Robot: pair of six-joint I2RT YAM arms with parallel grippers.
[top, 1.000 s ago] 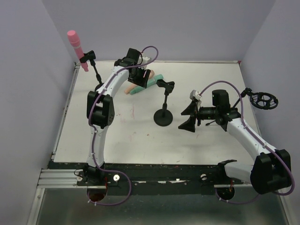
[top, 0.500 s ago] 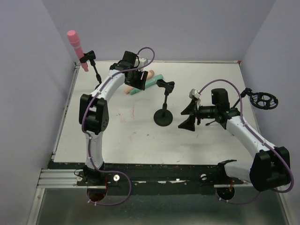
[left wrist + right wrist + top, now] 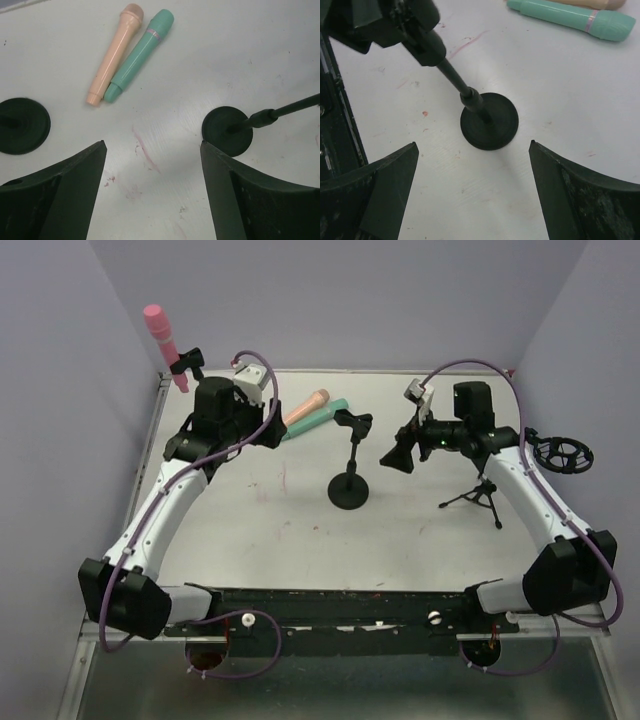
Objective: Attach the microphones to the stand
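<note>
The pink microphone [image 3: 160, 335] sits upright in the clip of the far-left stand [image 3: 187, 362]. The peach microphone [image 3: 305, 407] and the mint green microphone [image 3: 318, 419] lie side by side on the table at the back, also in the left wrist view as peach [image 3: 116, 52] and mint [image 3: 140, 55]. The middle stand [image 3: 349, 490] has a round base and an empty clip [image 3: 352, 423]. My left gripper [image 3: 265, 430] is open and empty, left of the two lying microphones. My right gripper [image 3: 400, 452] is open and empty, right of the middle stand's clip, above its base [image 3: 489, 121].
A small black tripod stand [image 3: 478, 498] stands at the right. A black ring-shaped shock mount [image 3: 562, 454] sits at the right edge. The far-left stand's round base [image 3: 22, 125] shows in the left wrist view. Purple walls close the back and sides.
My left arm has drawn back from over the two lying microphones, toward the left. My right arm has swung toward the back, uncovering the tripod stand. Both grippers stay open.
</note>
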